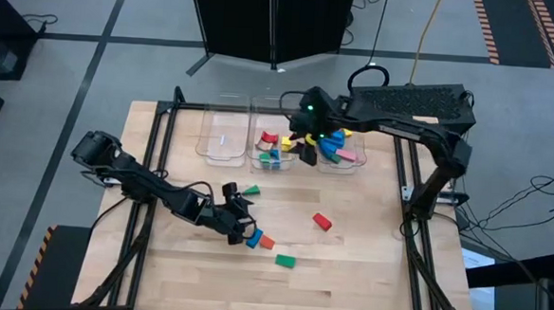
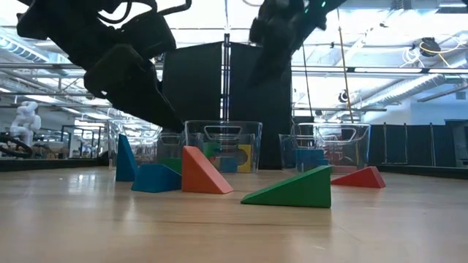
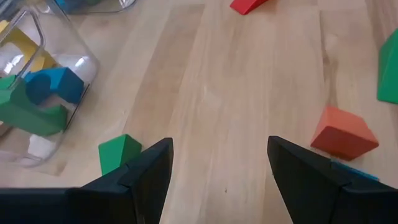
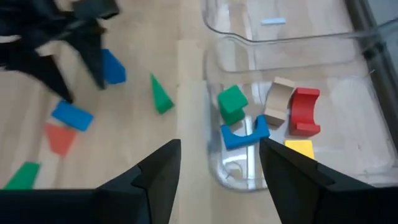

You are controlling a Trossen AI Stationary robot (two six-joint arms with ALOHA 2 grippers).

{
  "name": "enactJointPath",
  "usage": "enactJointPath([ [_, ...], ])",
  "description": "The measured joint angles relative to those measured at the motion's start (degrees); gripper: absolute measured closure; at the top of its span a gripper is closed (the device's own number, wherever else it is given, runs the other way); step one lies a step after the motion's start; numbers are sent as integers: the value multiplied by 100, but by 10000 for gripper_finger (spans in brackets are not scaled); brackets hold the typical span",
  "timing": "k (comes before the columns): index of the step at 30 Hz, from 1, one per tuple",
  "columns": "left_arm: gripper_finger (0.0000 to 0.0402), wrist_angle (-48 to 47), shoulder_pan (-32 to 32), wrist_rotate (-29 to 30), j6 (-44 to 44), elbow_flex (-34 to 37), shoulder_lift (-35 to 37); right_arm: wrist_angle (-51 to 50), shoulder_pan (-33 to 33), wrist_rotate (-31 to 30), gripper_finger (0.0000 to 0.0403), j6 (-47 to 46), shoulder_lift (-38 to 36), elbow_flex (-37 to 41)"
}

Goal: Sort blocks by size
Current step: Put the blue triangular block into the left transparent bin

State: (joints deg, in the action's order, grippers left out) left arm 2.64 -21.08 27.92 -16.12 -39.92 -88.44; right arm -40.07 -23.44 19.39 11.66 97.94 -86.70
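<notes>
Blocks lay split between the table's front half and the bins at the back. Nearest the front edge sat a green wedge. Just behind it, an orange wedge and a blue block lay touching or nearly so, right at the left gripper. That gripper hung low over the wood, fingers spread, nothing between them. A second blue block stood close by in the right wrist view. A small green wedge lay a little farther back, and a red wedge lay apart to the right.

At the back stood three clear bins in a row. Left bin held no blocks that I could see. Middle bin held red, blue, green, yellow and tan pieces, some arched. Right bin held blue, pink, yellow and green ones. The right gripper hovered between the middle and right bins, fingers spread, empty.
</notes>
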Motion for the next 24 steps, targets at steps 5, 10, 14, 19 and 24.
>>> enactJointPath([
  [5,140,29,0,-4,-7,0,0,-312,208,-38,197,-2,-476,0],
  [10,140,34,0,-7,-57,0,2,-759,466,-560,198,-32,-849,6],
  [14,140,20,-13,-181,-152,0,2,-1088,681,-755,198,-191,-1033,13],
  [19,140,-223,-151,-376,-423,0,3,-1398,1028,-762,198,-350,-1067,36],
  [24,139,-947,-343,-85,-1260,-59,44,-1165,1421,-995,198,-534,-1067,486],
])
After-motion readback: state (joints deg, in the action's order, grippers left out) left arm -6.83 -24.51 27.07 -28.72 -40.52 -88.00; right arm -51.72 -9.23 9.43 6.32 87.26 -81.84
